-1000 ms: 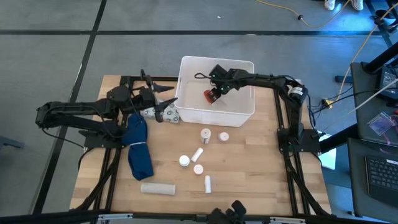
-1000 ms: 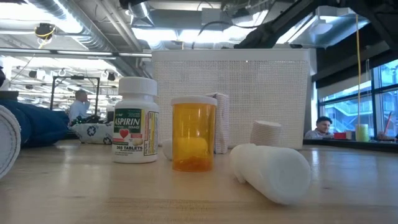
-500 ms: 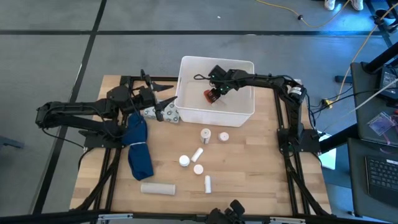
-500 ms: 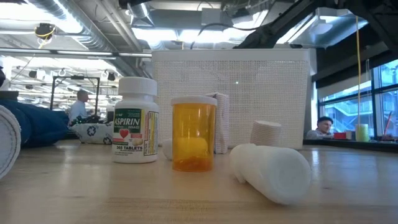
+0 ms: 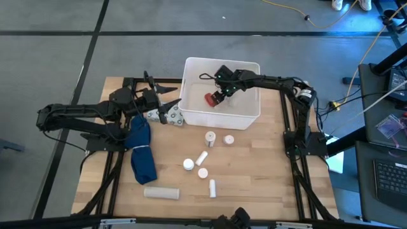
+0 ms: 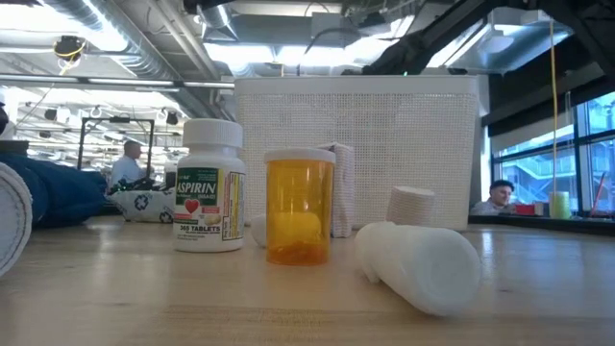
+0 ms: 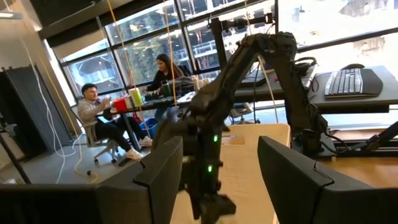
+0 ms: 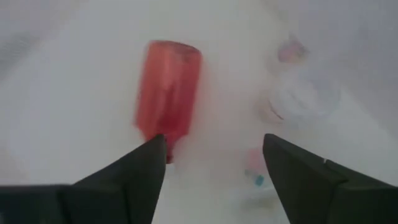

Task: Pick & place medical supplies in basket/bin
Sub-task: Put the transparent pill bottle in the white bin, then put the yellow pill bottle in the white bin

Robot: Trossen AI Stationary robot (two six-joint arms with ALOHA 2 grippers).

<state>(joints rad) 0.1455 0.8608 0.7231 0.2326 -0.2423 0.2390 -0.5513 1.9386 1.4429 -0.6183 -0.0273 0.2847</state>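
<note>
The right pincer hangs spread inside the white rectangular plastic tub, with the red-orange plastic bottle lying loose just ahead of its fingertips. It should lift straight up, clear of the walls. The left pincer waits spread beside the tub.

Red bottle inside white bin. Dark blue cloth and white pill bottles on light wood worktop. Amber vial, white cap.
</note>
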